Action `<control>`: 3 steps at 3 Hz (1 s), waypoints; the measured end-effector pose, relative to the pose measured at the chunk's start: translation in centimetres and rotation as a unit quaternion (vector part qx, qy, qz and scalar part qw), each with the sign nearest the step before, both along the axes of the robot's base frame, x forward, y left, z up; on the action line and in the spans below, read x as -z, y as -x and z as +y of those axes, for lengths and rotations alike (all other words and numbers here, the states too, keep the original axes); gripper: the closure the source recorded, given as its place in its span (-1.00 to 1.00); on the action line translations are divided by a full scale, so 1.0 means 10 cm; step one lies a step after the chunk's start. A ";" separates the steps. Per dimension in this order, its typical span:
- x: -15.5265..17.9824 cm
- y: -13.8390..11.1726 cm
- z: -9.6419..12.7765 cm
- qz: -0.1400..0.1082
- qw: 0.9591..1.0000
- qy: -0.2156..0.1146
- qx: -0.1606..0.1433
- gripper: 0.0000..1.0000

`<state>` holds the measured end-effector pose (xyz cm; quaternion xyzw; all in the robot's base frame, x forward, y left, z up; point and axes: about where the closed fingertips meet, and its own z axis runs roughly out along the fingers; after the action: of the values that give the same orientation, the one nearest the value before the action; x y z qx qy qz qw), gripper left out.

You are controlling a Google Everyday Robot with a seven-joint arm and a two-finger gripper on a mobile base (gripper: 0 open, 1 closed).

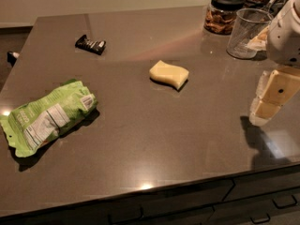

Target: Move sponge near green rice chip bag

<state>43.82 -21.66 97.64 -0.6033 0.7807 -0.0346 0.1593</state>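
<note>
- Sponge (168, 74) lies near the counter (164, 139) centre, well apart from the green rice chip bag (47, 116) at its 8 o'clock.
- Gripper (260, 115) hangs at the sponge's 4 o'clock, apart from it; it is spread wide.
- Judging by this, the whole move remains.

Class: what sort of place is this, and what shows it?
Probably a kitchen or break-room counter: a dark stone-like countertop over handled drawers, with a black-lidded glass snack jar and clear plastic cup. The robot's end effector hovers at the right edge.
</note>
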 end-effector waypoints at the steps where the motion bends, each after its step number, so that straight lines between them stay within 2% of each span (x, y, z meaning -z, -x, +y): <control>1: 0.00 0.00 0.00 0.000 1.000 0.000 0.000 -1.00; 2: 0.00 -0.20 0.19 0.000 1.000 -0.006 -0.012 -1.00; 3: 0.05 -0.46 0.40 0.002 1.000 -0.018 -0.012 -1.00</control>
<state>48.46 -17.62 97.12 -0.6098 0.7743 -0.0177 0.1684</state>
